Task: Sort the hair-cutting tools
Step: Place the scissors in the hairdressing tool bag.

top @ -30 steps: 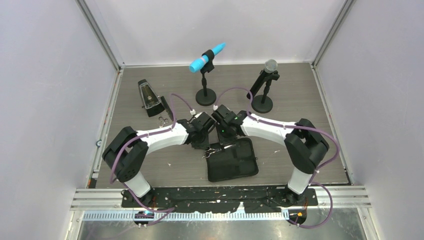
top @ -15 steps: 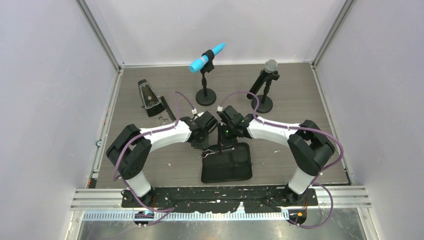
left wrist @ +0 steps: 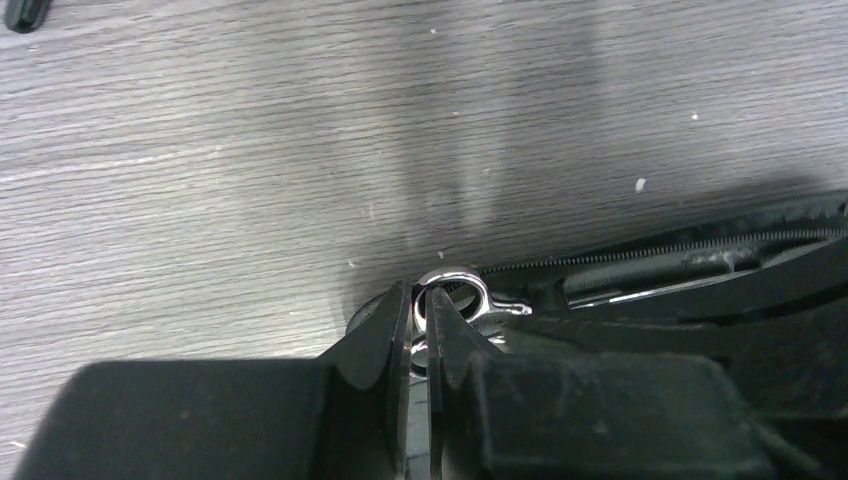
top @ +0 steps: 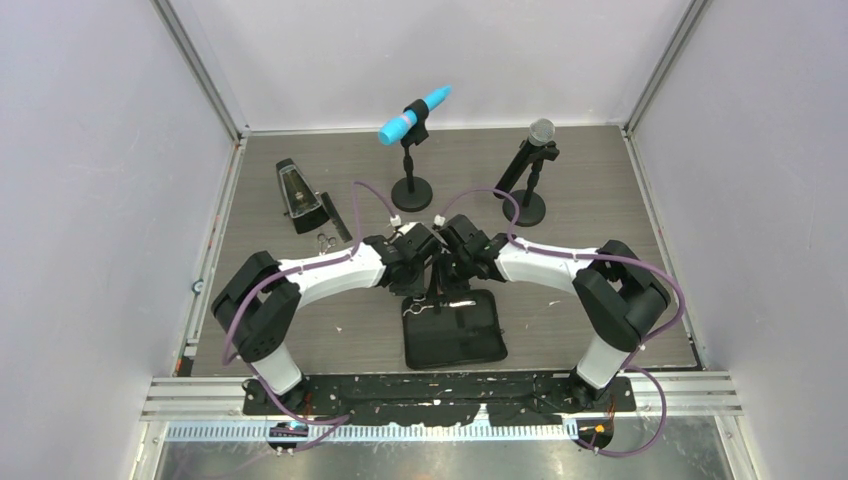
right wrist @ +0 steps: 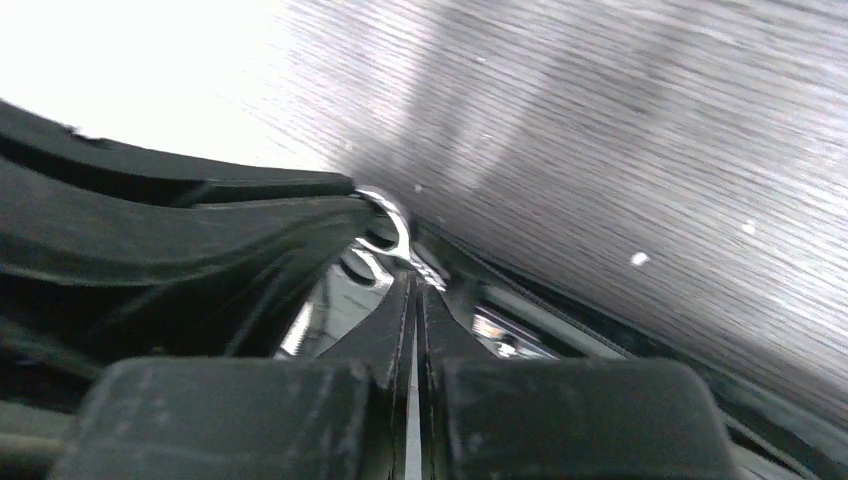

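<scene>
A pair of silver scissors [top: 418, 308] lies at the top left edge of the black zip case [top: 455, 335]. My left gripper [top: 425, 290] is shut on its ring handle [left wrist: 452, 283], with the fingertips [left wrist: 398, 310] pinching the ring's rim. My right gripper [top: 450, 285] is right beside it, with its jaws closed [right wrist: 413, 278] and the tips against a shiny, blurred silver part [right wrist: 395, 225]. A second pair of scissors [top: 325, 240] and a long black comb [top: 340, 213] lie by the metronome. I cannot make out the hair clips.
The black metronome [top: 297, 193] stands at the back left. Two microphone stands, one with a blue mic [top: 412, 190] and one with a grey mic [top: 525, 205], stand behind the grippers. White walls enclose the table on three sides.
The right gripper has shifted slightly above the case's top edge. The case has turned from tilted to nearly square and slid slightly left.
</scene>
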Available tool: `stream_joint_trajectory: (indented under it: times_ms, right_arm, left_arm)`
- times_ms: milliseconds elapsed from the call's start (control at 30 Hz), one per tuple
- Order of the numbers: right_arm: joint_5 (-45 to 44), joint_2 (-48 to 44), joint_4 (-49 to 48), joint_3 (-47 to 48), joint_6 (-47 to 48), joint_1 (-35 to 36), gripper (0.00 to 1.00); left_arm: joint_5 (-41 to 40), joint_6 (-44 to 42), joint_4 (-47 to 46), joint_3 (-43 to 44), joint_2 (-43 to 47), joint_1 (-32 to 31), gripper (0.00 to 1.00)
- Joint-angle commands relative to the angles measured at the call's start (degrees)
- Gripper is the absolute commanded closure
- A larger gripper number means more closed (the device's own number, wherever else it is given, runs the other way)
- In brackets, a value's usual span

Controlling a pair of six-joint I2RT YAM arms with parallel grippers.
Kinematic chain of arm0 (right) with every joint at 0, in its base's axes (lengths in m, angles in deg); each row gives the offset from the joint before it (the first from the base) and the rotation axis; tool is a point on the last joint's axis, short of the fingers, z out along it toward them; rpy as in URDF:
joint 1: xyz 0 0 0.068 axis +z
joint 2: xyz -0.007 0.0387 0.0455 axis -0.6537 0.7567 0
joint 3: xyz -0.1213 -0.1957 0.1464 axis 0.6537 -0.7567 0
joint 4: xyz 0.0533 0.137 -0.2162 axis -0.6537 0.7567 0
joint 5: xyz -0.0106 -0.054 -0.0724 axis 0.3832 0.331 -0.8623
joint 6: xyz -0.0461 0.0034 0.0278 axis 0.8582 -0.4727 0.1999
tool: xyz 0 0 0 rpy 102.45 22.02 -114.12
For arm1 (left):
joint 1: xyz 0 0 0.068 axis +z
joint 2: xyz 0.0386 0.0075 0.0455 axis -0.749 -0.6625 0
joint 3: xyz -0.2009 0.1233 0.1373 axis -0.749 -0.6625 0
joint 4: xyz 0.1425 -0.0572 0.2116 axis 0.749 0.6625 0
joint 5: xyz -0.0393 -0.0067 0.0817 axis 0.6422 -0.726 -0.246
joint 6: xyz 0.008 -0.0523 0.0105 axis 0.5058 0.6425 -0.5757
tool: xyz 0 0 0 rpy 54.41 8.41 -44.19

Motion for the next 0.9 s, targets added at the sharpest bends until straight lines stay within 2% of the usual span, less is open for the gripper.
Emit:
stream_joint_trajectory:
  times_ms: [0, 33, 100, 333, 400, 433, 533, 667, 867]
  right_arm:
    - [3.6, -2.3, -5.3, 0.7, -0.9, 0.1, 0.93]
    - [3.2, -2.4, -5.0, 0.8, -0.4, 0.1, 0.88]
    - [2.3, -3.2, -3.6, 1.0, 0.6, 0.1, 0.84]
    - [-3.8, -6.7, 1.6, 2.2, 3.5, 0.1, 0.81]
    - [-5.7, -8.7, 2.3, 1.7, 4.1, 0.0, 0.71]
    - [-7.3, -10.3, 2.9, 1.5, 4.6, -0.1, 0.63]
    - [-12.1, -14.9, 5.3, -0.4, 7.1, -1.6, 0.5]
    - [-15.3, -19.6, 9.4, -5.2, 10.2, -6.7, 0.46]
    - [-14.0, -22.8, 9.6, -14.3, 12.0, -12.8, 0.46]
  left_arm:
    - [1.2, 2.3, -6.6, -0.8, 3.0, -0.4, 1.0]
    - [0.9, 2.2, -6.3, -0.9, 3.0, -0.4, 1.0]
    - [0.3, 2.2, -5.9, -1.3, 3.0, -0.3, 1.0]
    - [0.2, 3.1, -6.1, -3.4, 3.8, 0.4, 1.0]
    - [0.0, 3.1, -6.1, -3.7, 4.1, 0.6, 1.0]
    - [-0.1, 2.9, -6.1, -3.7, 4.2, 0.7, 1.0]
    - [-0.1, 2.6, -6.0, -3.8, 4.4, 0.7, 1.0]
    - [0.0, 2.2, -6.0, -3.8, 4.4, 0.7, 1.0]
    - [0.3, 1.9, -6.1, -3.5, 4.1, 0.7, 1.0]
